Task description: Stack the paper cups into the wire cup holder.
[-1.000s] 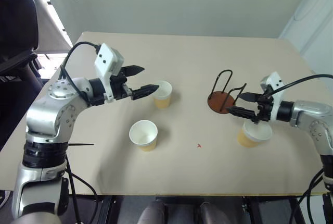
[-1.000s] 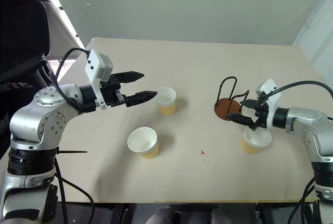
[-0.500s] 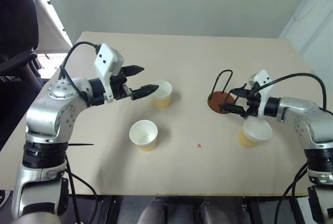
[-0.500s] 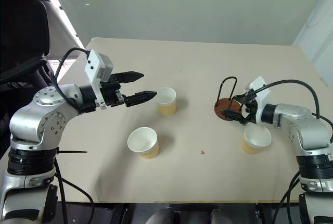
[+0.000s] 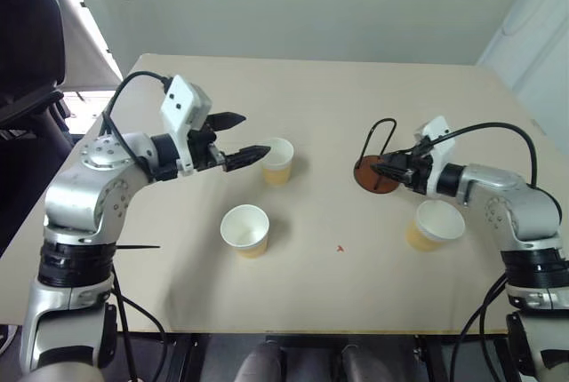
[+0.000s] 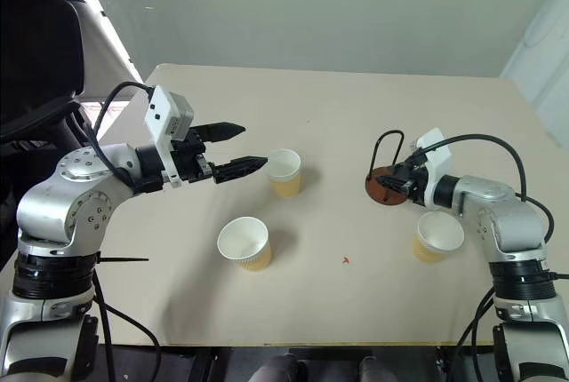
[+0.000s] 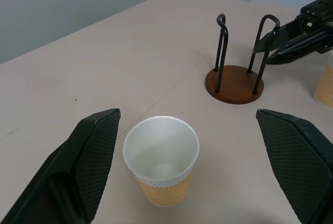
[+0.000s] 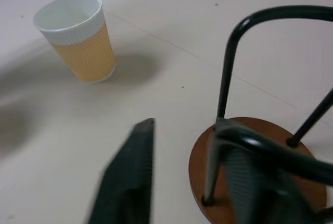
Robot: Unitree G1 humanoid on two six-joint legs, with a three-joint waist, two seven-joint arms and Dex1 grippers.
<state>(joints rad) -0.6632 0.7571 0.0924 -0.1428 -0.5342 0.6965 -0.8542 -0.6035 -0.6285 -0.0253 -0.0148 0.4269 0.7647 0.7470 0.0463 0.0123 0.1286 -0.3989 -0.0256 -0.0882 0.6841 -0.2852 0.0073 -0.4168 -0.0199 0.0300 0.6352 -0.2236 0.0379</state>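
Three paper cups stand upright on the tan table: one [image 5: 278, 161] just off my left gripper's fingertips, one [image 5: 245, 230] nearer the front, one [image 5: 436, 225] at the right under my right forearm. The wire cup holder [image 7: 234, 84], a reddish-brown disc with two black wire loops, stands empty between them. My left gripper [image 5: 256, 133] hovers open and level, aimed at the far cup [image 7: 161, 159]. At the holder, my right gripper [image 5: 379, 169] has narrowed fingers [image 8: 130, 174] on either side of the near wire loop, with a gap still showing beside the wire.
A small red mark [image 5: 340, 247] lies on the table in front of the holder. A dark chair [image 5: 27, 53] stands off the table's left edge. The table's front edge [image 5: 293, 330] runs close below the cups.
My right gripper moved left from above the right-hand cup to the holder, and its fingers closed in around the near wire loop. The left arm and the cups stayed put.
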